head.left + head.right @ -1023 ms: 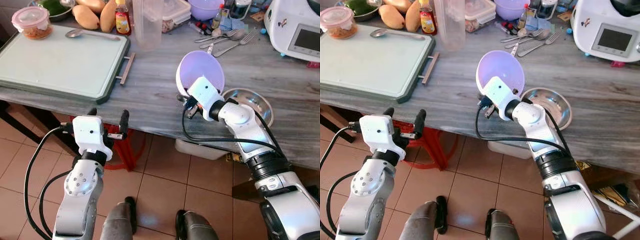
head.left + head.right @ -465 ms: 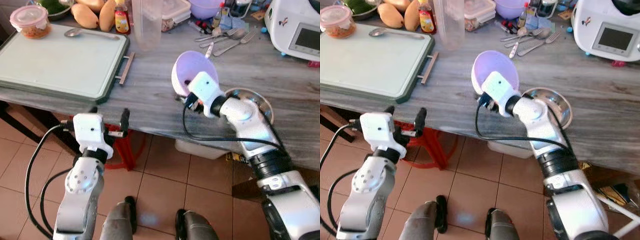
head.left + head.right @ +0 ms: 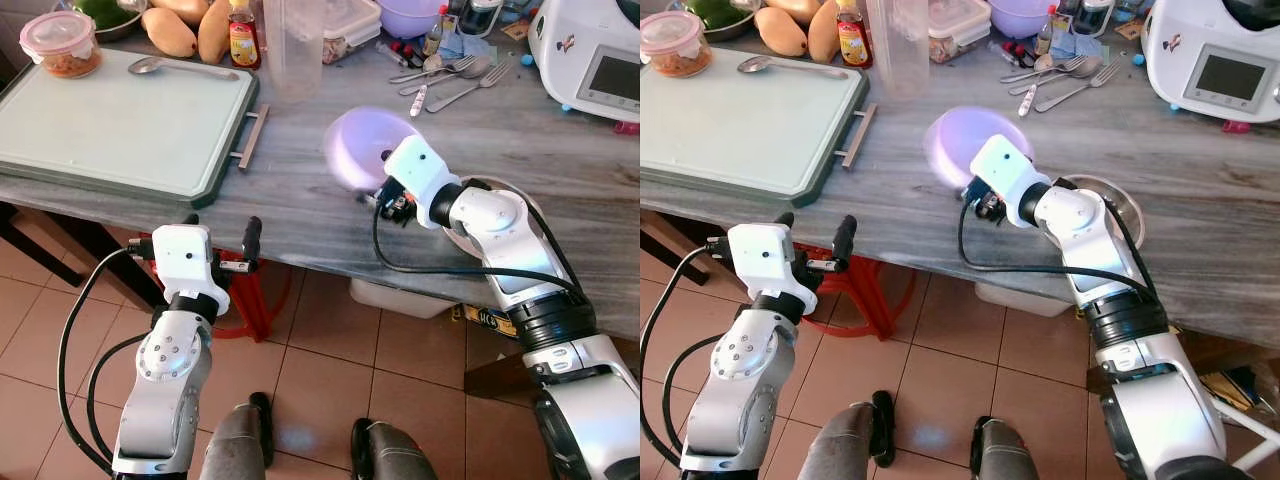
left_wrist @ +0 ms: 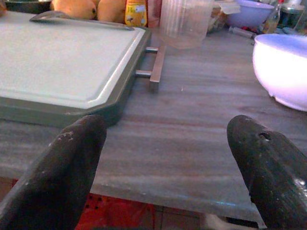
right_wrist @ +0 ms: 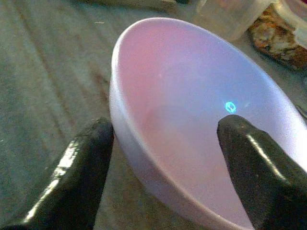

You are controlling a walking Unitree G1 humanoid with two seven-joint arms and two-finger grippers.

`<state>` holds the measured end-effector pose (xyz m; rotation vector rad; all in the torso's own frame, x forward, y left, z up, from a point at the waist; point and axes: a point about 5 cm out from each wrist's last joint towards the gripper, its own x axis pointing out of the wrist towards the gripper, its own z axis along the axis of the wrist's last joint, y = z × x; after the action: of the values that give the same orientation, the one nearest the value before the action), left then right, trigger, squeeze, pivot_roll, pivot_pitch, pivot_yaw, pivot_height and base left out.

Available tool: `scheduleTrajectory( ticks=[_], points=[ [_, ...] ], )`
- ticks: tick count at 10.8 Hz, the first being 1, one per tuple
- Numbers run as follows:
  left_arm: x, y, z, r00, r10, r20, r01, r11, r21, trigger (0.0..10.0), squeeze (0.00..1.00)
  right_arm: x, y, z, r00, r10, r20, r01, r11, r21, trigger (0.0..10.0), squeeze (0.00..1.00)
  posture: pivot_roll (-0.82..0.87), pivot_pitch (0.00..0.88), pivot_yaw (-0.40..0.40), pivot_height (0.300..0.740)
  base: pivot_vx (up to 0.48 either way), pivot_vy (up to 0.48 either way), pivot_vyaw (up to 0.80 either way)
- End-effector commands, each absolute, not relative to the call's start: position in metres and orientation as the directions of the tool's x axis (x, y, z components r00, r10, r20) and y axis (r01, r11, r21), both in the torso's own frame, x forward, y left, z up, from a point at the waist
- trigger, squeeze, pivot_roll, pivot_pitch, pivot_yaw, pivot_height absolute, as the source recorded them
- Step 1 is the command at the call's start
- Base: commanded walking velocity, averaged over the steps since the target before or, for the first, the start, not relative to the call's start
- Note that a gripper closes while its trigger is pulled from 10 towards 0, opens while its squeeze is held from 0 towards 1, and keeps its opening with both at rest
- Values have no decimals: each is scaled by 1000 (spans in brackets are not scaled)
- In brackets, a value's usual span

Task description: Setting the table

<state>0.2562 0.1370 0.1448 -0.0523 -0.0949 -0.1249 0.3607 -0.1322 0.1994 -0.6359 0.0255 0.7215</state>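
Pale lavender round plastic bowl (image 3: pixel 362 148) on the grey wood-grain tabletop (image 3: pixel 300 205), between the pale green cutting board with a metal handle (image 3: pixel 110 120) and the shallow steel dish (image 3: pixel 522 203). Smeared in the head views, so exact tilt hard to read. Appears in the left wrist view to sit on the surface, mouth up.

Right gripper (image 5: pixel 163 158) at the bowl's near wall, jaws wide apart: one black finger (image 5: pixel 81 167) outside the wall, the other over the hollow. Cannot tell whether either pad touches the plastic. Left gripper (image 3: pixel 218 232) low in front of the table edge, jaws apart and holding nothing.

Likely stage: bowl put down at its place, already released.

Risks, as a judgement:
- Catching the rim with the inner finger on the way out, and so tipping or dragging a light bowl.
- Sliding on the smooth top toward the front edge, which lies near.
- Knocking the steel dish with the forearm that hangs right over it.
- Bumping the tall clear plastic jug (image 3: pixel 293 50) if pushed further back.
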Motion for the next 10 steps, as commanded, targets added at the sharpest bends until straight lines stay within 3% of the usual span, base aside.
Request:
scheduleTrajectory(
  ticks=[1,4,6,10],
  points=[
    [255,137,141,990,-119,79,123,991,-45,10000,0,358,-133,200,750,616,-242,-628,548,-553,10000,1000,37,202,-31,740,0,0,0],
    [256,139,141,990,-116,81,119,992,-41,10000,0,355,-133,209,772,618,-146,-581,595,-555,10000,1000,39,201,-25,740,0,0,0],
    [256,140,141,990,-118,81,121,992,-41,10000,0,354,-136,225,820,572,15,-473,693,-543,10000,1000,37,200,-24,740,0,0,0],
    [255,140,140,990,-113,82,117,992,-45,10000,0,341,-149,230,902,373,217,-211,819,-534,10000,1000,30,202,-25,740,0,0,0]
  ],
)
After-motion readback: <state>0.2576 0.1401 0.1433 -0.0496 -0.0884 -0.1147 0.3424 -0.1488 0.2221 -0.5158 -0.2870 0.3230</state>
